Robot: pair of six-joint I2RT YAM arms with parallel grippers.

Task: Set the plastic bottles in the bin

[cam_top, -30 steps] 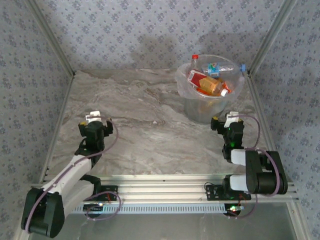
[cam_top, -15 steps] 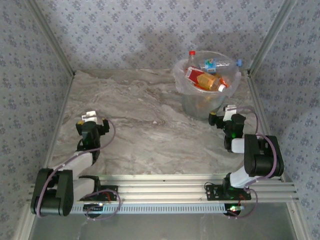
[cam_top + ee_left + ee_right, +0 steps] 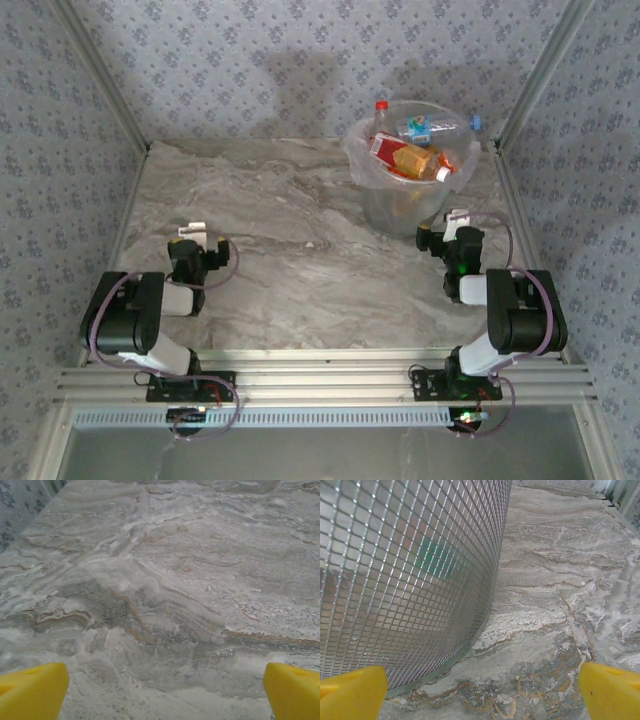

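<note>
The bin (image 3: 400, 212), a round translucent bucket with a clear bag liner, stands at the far right of the table. Several plastic bottles lie piled inside it: an amber one with a red label (image 3: 410, 157), a clear one with a blue cap (image 3: 441, 126) and a red-capped one (image 3: 381, 108). My right gripper (image 3: 455, 222) sits low just in front of the bin, open and empty; in the right wrist view the bin's meshed wall (image 3: 410, 570) rises just left of the right gripper (image 3: 482, 692). My left gripper (image 3: 192, 238) rests open over bare marble at the near left, and the left wrist view has nothing in the left gripper (image 3: 165, 695).
The marble table (image 3: 290, 230) is walled by patterned panels on three sides. An aluminium rail (image 3: 320, 365) runs along the near edge, with both arms folded back close to it.
The left arm has folded back toward its base and its gripper has shifted slightly right and come down lower. The right arm drew in a little. The bin has shifted slightly left and away.
</note>
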